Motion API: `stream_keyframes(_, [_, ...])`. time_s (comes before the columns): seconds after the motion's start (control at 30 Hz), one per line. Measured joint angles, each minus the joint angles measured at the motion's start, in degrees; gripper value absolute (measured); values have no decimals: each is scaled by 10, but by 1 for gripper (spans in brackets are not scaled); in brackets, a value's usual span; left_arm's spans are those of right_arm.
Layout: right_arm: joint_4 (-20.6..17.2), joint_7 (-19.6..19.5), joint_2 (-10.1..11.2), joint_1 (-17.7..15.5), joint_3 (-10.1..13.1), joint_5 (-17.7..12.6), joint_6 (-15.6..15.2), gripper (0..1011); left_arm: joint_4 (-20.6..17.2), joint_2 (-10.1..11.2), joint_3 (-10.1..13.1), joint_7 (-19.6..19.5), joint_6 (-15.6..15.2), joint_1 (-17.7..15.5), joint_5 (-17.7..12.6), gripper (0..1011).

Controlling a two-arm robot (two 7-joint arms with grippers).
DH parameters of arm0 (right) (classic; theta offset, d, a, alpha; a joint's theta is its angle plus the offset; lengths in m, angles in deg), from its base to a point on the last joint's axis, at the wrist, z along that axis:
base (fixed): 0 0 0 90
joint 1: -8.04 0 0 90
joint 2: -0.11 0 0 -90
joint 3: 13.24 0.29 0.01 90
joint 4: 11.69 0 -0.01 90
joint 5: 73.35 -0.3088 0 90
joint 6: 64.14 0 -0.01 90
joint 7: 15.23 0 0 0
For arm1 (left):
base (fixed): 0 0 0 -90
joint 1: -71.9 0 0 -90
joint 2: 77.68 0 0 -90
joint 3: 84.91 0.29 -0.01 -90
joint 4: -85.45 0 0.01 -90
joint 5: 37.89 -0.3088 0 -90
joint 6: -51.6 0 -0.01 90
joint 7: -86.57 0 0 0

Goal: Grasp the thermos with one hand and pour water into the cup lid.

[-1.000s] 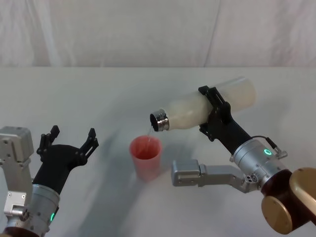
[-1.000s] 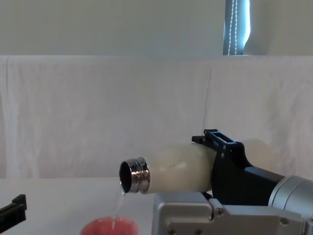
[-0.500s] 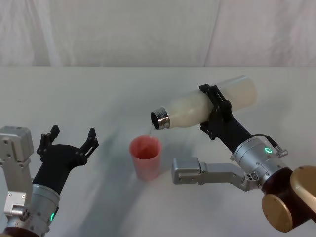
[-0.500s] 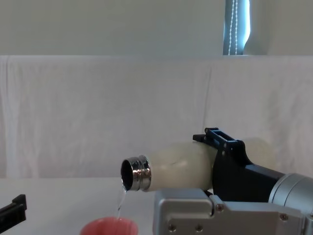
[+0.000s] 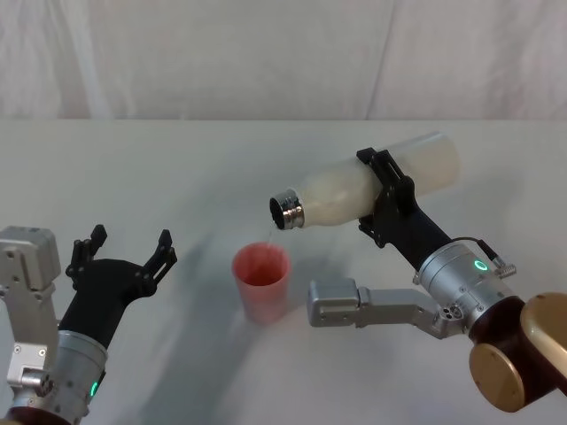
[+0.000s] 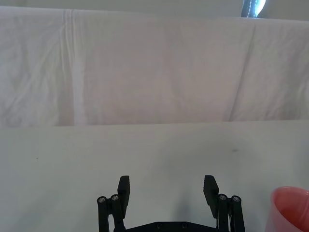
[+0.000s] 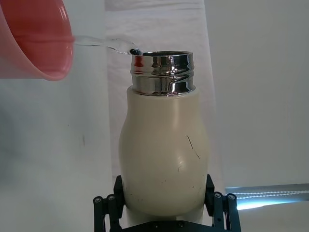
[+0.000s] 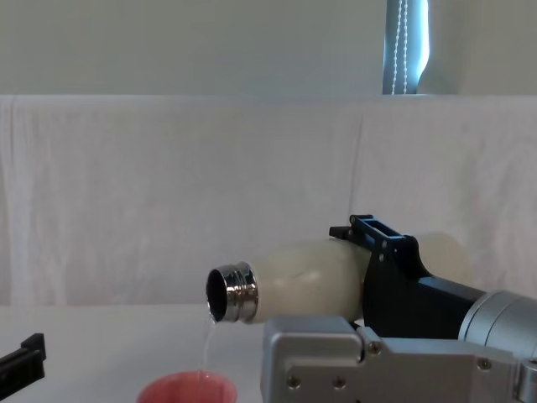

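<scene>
1. Low on the left, the left gripper (image 5: 124,251) hangs idle over the table (image 5: 159,177), fingers spread and empty.
2. Centre, the cup lid stands upright on the table, just below the bottle's mouth. It looks light and easy to tip.
3. Right of it, the right gripper (image 5: 385,199) is clamped round the thermos (image 5: 372,190) at mid-body. The thermos is held in the air, tilted neck-down toward the cup lid.
4. Handling: the thermos looks rigid and smooth, likely slippery and heavier while full, so mid-body is the sensible hold.
5. Against the earlier frames, the tilt has eased slightly toward level and the stream (image 8: 207,336) has thinned to a trickle.
</scene>
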Motion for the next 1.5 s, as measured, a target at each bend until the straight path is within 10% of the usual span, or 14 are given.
stream_keyframes(0.87, [-22, -10, -22, -31, 39, -77, 16, 960, 0, 0, 0, 0, 0, 0, 0, 1001])
stream_keyframes(1.5, [-67, 63, -45, -61, 74, -179, 13, 960, 0, 0, 0, 0, 0, 0, 0, 1001])
